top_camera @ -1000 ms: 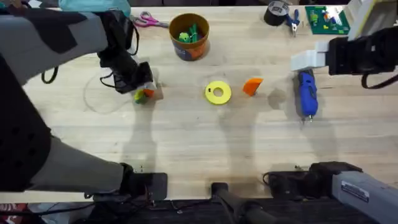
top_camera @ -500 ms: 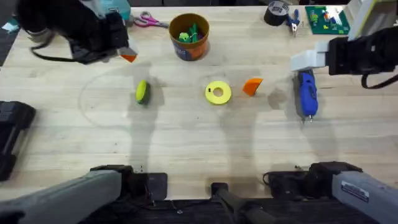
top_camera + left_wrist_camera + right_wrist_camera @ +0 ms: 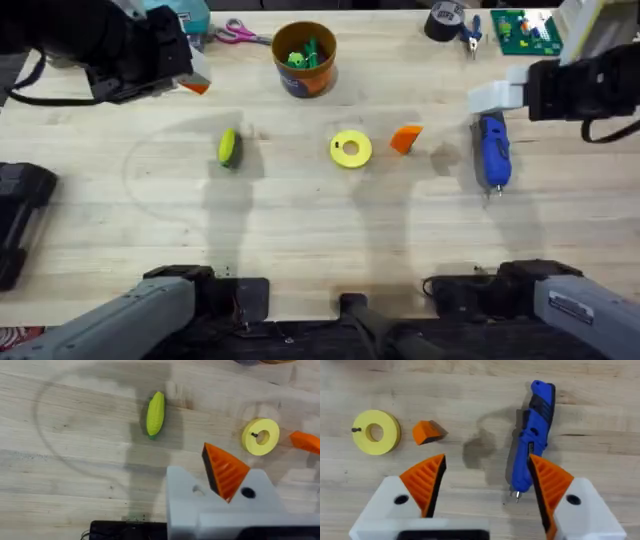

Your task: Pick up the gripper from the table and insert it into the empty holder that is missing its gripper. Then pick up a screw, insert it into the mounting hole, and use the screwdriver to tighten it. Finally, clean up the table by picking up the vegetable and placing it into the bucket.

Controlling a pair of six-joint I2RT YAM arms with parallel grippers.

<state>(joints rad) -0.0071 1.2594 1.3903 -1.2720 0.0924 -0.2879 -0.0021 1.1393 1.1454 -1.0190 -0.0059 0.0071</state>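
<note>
Nothing looks done yet: the gripper [image 3: 405, 137] lies loose on the surface [image 3: 300, 230] beside the screwdriver [image 3: 492, 150], the vegetable [image 3: 229, 147] outside the bucket [image 3: 304, 58]. My right end effector [image 3: 487, 480] hangs apart, empty; my left end effector [image 3: 220, 485] shows one tip, so I cannot tell.

Wooden table [image 3: 300, 230] carries: corn [image 3: 229, 147], yellow disc [image 3: 350, 149], orange gripper [image 3: 405, 138], blue screwdriver [image 3: 493, 150], bucket [image 3: 304, 60].

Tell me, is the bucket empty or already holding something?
Not empty. The bucket already holds green and yellow pieces, seen from overhead. The corn cob lies on the table, outside it.
</note>
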